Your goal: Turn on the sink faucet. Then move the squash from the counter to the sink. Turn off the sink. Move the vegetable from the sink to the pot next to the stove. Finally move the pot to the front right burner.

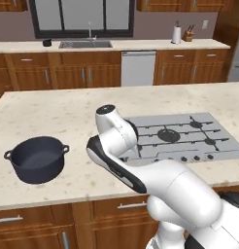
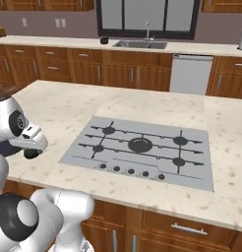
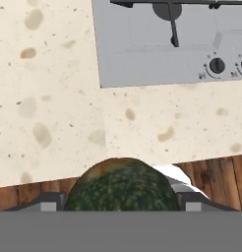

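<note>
The squash (image 3: 124,185) sits pinched in the claw (image 3: 124,204), its green dome rising between the two fingertips in the hand view, over the near edge of the surface (image 1: 68,112). In the left base view the pot (image 1: 37,158) stands at about 9 o'clock from the hand, well apart; the stove (image 1: 182,138) lies at 3 o'clock. The arm is folded low at the surface's front edge, hand pointing down.

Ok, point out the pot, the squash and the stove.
pot (image 1: 38,168), left base view, outer front wall.
squash (image 3: 124,186), hand view, mottled green top.
stove (image 2: 93,147), right base view, bare steel left of the centre burner.
</note>
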Robot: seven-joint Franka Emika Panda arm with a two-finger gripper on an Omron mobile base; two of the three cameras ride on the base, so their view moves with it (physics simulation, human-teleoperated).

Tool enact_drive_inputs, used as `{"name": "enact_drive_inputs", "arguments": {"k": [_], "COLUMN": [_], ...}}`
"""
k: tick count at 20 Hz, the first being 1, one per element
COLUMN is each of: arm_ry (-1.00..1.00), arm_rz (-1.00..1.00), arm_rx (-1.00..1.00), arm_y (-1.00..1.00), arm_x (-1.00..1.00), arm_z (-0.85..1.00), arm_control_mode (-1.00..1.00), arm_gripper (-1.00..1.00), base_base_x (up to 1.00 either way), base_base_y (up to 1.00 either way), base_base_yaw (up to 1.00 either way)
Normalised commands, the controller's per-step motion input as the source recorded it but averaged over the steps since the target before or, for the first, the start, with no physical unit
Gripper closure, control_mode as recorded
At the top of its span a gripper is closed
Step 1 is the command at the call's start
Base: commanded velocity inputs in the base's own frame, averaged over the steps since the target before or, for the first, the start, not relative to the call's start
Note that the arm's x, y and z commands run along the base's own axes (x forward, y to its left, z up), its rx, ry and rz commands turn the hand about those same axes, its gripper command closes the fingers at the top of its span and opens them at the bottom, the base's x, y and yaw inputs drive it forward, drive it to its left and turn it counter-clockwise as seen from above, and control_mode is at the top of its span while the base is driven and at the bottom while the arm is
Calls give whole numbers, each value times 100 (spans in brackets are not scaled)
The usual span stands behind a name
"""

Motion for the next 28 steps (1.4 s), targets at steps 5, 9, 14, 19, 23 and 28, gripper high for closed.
{"name": "enact_drive_inputs", "arguments": {"k": [5, 9, 14, 19, 23, 28], "arm_ry": [0, 0, 0, 0, -1, -3], "arm_rz": [0, 0, 0, 0, 0, -1], "arm_rx": [0, 0, 0, 0, 0, -3], "arm_y": [0, 0, 0, 0, 20, 74], "arm_x": [0, 0, 0, 0, 1, 23], "arm_z": [0, 0, 0, 0, 0, 2], "arm_control_mode": [100, 100, 100, 100, -100, -100], "arm_gripper": [100, 100, 100, 100, 100, 100], "base_base_x": [17, 5, 1, 0, 0, 0], "base_base_y": [12, 20, 10, 0, 0, 0], "base_base_yaw": [-17, -18, -6, 0, 0, 0]}}
